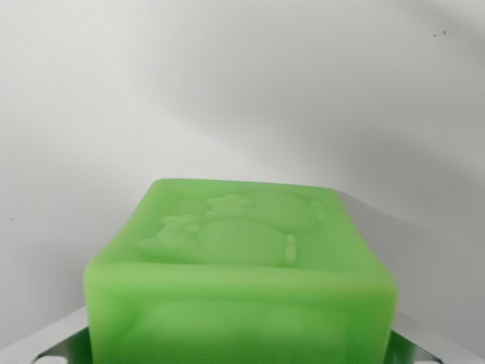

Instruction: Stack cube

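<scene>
A translucent green cube (242,258) fills the lower half of the wrist view, very close to the camera. Its top face carries a raised relief figure. My gripper (239,350) is shut on it: a grey metal finger (64,345) presses against the cube's side at the wrist view's left, and the other finger (415,353) meets its side at the wrist view's right. The bottom edge of the picture cuts off the cube's lower part and most of both fingers. No second cube is in view.
Behind the cube lies a plain white surface (227,91), with a soft grey shadow spreading across the wrist view's right. A few tiny dark specks (438,32) mark the top right corner.
</scene>
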